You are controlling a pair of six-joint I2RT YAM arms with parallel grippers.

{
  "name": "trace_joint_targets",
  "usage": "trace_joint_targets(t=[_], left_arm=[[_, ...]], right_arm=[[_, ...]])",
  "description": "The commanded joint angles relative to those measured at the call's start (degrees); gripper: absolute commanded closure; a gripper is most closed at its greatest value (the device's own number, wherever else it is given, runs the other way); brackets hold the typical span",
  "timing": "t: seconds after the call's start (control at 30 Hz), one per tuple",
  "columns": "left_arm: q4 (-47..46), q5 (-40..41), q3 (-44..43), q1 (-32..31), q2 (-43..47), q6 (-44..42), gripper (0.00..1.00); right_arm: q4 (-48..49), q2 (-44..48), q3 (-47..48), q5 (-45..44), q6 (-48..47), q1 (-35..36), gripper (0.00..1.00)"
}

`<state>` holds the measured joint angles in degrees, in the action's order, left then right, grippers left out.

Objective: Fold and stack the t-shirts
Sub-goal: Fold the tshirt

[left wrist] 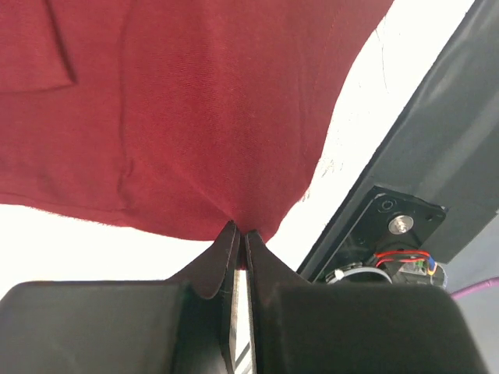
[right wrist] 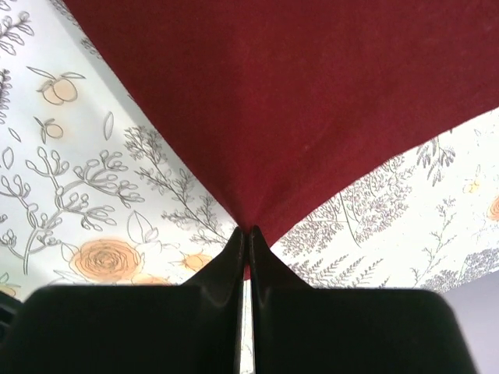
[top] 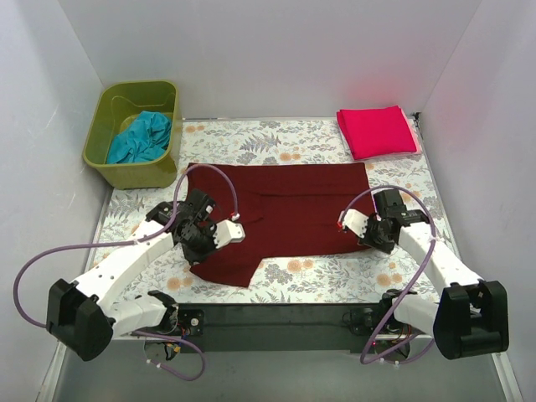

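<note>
Hidden in top view: the fingertips of both arms sit under their own wrists, so the grip reads only from the wrist cameras.
Left gripper (left wrist: pixel 240 231): jaws pressed together on an edge of the dark maroon cloth t-shirt (top: pixel 285 209), the cloth drawn into a small peak at the tips.
Right gripper (right wrist: pixel 248 230): jaws likewise together, pinching a maroon edge that rises to a point between them.
Maroon shirt, position: spread wide across the middle of the floral-patterned table cover (top: pixel 335 272), with one flap reaching toward the near edge on the left side.
Cut off: each wrist view shows only part of the shirt, so which part of the shirt each jaw holds cannot be told.
Washed out: in the left wrist view the cover is glared to white and its pattern is unreadable.
Teal cloth t-shirt (top: pixel 142 138): crumpled inside the olive-green plastic bin (top: pixel 172 100) at the far left corner, partly hidden by the bin wall.
Bright pink-red t-shirt (top: pixel 377 131): folded flat at the far right corner, almost touching the maroon one.
Purple cables (top: pixel 50 251): loop off both arms.
Black bracket with bolt and red wires (left wrist: pixel 398 226): beside the cover's edge in the left wrist view.
</note>
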<state>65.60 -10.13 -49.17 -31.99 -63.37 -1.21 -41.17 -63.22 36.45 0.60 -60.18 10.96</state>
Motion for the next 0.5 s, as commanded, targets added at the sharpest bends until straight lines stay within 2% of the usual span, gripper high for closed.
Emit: trace_joint_targets(t=[0.0,0.3,0.47], left_arm=[[0.67,0.29,-4.71,1.83,-3.15,-0.63,1.00],[-1.53,-2.44,-18.32,14.13,-16.59,-8.63,1.00],[-2.50,-3.84,-26.40,15.99,-25.98,-9.69,1.00]], right_arm=[[-3.22,-2.51,5.21,0.89,-3.10,-2.08,0.99],[-3.74,-12.88,15.66,4.76,-5.21,-6.65,0.99],[-3.74,-19.73,20.67,6.08,-5.56,-7.62,0.99]])
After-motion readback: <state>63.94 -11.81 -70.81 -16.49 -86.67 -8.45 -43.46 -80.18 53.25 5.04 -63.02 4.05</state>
